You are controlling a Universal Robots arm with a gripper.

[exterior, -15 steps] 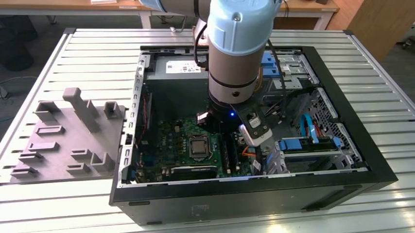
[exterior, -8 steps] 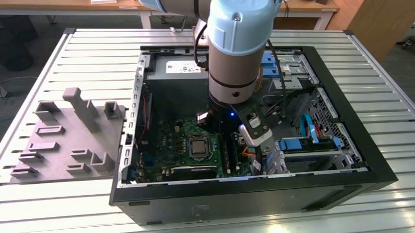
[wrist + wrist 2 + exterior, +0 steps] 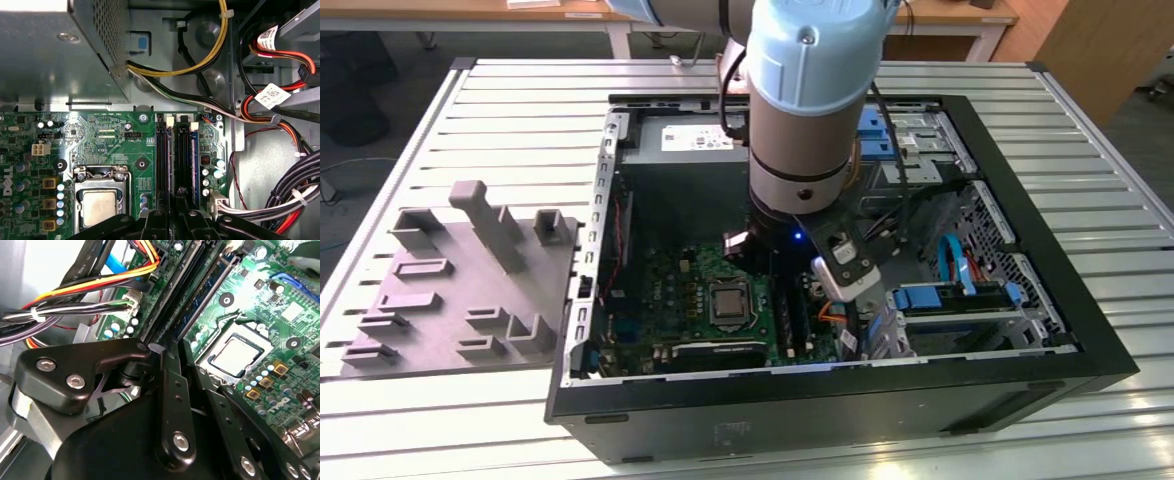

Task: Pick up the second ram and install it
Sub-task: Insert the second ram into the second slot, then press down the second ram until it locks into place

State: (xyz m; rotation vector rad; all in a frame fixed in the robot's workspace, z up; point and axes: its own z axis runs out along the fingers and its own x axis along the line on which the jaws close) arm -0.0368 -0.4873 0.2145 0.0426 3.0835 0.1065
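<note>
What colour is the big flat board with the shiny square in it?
Green. The circuit board shows best in the first wrist view.

exterior high overhead, wrist views near motherboard

Gripper sits over dark memory slots beside the silver socket on the green board

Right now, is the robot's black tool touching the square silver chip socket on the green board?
Apart. In the first wrist view, the tool sits over the black memory slots, with green board showing between it and the silver socket.
</note>
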